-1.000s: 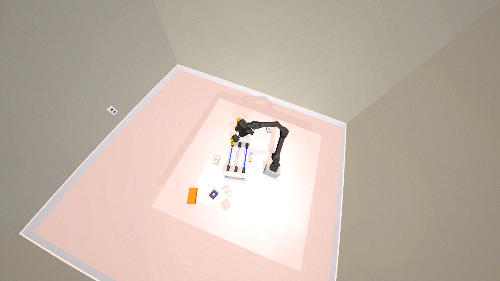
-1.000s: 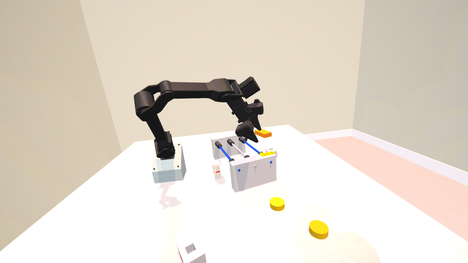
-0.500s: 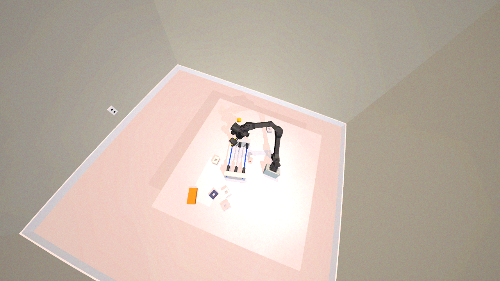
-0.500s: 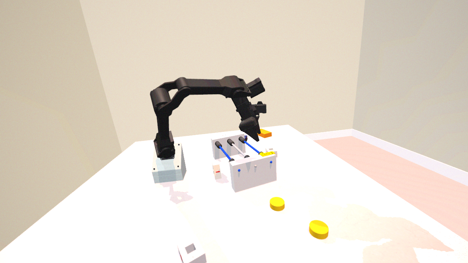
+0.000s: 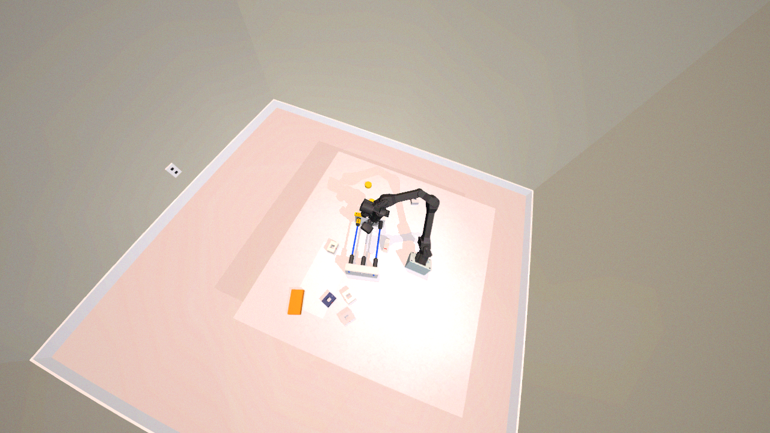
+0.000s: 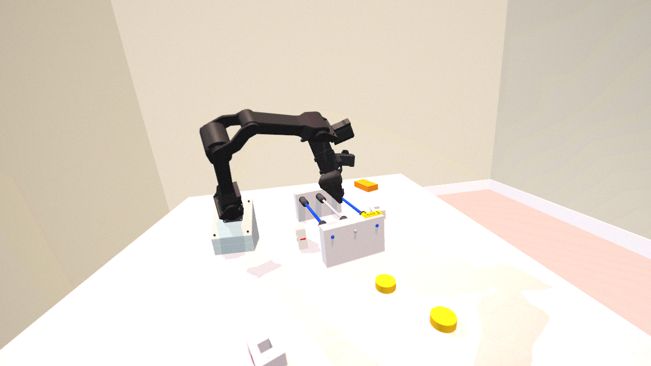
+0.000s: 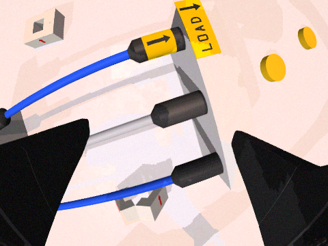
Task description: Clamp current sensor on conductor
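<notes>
The open split-core sensor (image 5: 386, 245) (image 6: 301, 238) (image 7: 155, 210) stands on the table beside the rack, on the arm-base side. Its jaws gape upward; its red arrow points toward the rack. The LOAD conductor (image 5: 354, 243) (image 6: 352, 205) (image 7: 68, 78) is the blue outer one, farthest from the arm base, with a yellow arrow sleeve and the yellow LOAD marker (image 6: 372, 214) (image 7: 208, 37) at one end. My gripper (image 7: 162, 132) is open and empty, pointing down above the rack. In the wrist view its fingertips lie either side of the middle conductor's black end sleeve. The top and exterior views partly hide its fingers.
The rack (image 5: 361, 271) (image 6: 355, 248) also carries a white middle conductor (image 7: 119, 129) and another blue one (image 7: 116, 195). A closed white sensor (image 5: 330, 246) (image 7: 51, 29) stands beyond it. Yellow discs (image 6: 385, 283) (image 6: 443, 318), an orange block (image 5: 295, 301) (image 6: 365, 185) and a dark blue sensor (image 5: 324, 299) lie around.
</notes>
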You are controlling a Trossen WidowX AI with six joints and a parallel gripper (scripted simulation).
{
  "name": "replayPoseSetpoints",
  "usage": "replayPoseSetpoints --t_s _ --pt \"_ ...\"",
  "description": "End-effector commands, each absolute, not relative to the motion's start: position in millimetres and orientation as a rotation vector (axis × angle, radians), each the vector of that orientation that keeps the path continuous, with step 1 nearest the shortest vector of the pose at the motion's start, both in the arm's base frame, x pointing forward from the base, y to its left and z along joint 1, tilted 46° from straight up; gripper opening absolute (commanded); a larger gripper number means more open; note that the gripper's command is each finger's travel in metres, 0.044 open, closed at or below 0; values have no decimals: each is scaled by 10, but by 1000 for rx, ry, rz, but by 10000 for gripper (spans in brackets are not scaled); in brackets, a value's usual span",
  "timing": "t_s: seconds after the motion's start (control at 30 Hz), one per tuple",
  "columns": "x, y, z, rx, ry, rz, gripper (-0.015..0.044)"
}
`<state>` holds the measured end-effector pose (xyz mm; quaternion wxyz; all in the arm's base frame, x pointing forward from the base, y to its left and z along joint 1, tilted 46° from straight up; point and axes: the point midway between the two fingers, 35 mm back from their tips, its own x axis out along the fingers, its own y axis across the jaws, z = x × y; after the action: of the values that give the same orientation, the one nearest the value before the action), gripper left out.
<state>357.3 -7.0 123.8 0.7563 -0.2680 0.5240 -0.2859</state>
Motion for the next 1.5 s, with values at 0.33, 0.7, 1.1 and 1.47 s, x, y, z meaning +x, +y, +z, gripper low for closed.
replayPoseSetpoints --t_s 0.33,0.7,1.1,1.47 --pt "2188 -193 565 -733 1535 -513 440" --pt "2202 -294 455 -732 1534 -511 440" --pt "2207 -436 315 -732 1534 -511 440" --pt "2195 -570 195 -734 1534 -514 440"
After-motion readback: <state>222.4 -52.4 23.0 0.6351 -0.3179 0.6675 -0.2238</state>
